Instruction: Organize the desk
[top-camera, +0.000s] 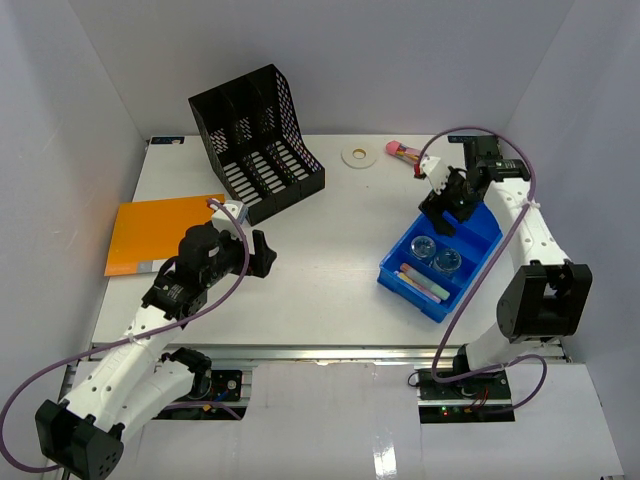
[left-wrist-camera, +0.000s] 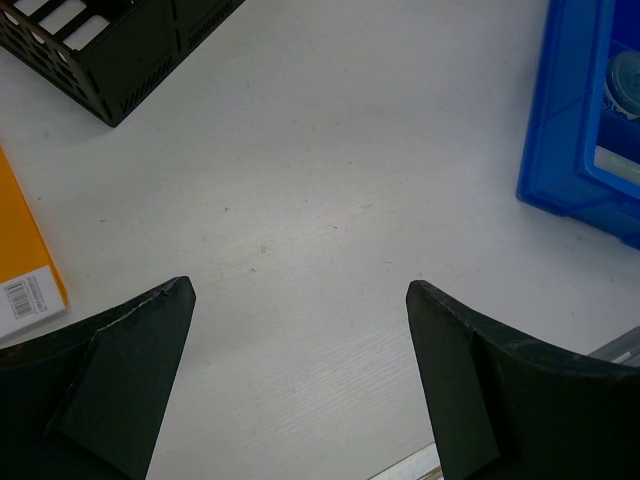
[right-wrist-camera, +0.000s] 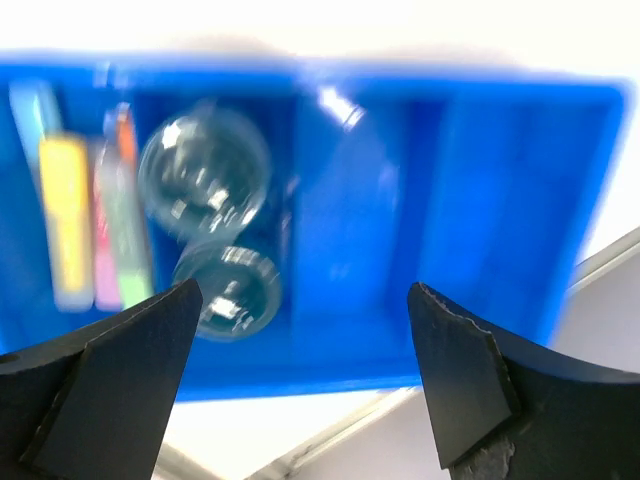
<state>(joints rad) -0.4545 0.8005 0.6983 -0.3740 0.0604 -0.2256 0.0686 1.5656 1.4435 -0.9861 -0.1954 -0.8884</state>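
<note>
The desk (top-camera: 330, 230) is a white tabletop with a metal rail along its front. On its right stands a blue bin (top-camera: 482, 226) holding two clear round jars (top-camera: 424, 246) and several highlighters (top-camera: 425, 285). My right gripper (top-camera: 445, 215) hovers over the bin's far end, open and empty. In the right wrist view the bin (right-wrist-camera: 480, 180), the jars (right-wrist-camera: 205, 170) and the highlighters (right-wrist-camera: 65, 220) lie blurred below the right gripper (right-wrist-camera: 305, 290). My left gripper (top-camera: 262, 253) is open over bare desk (left-wrist-camera: 320, 180), with nothing between the left gripper (left-wrist-camera: 300, 290) fingers.
A black mesh file organizer (top-camera: 258, 140) stands at the back left, with an orange book (top-camera: 160, 232) beside it. A white tape roll (top-camera: 357, 155) and a small pink item (top-camera: 402, 151) lie near the back wall. Pale grey walls enclose the desk.
</note>
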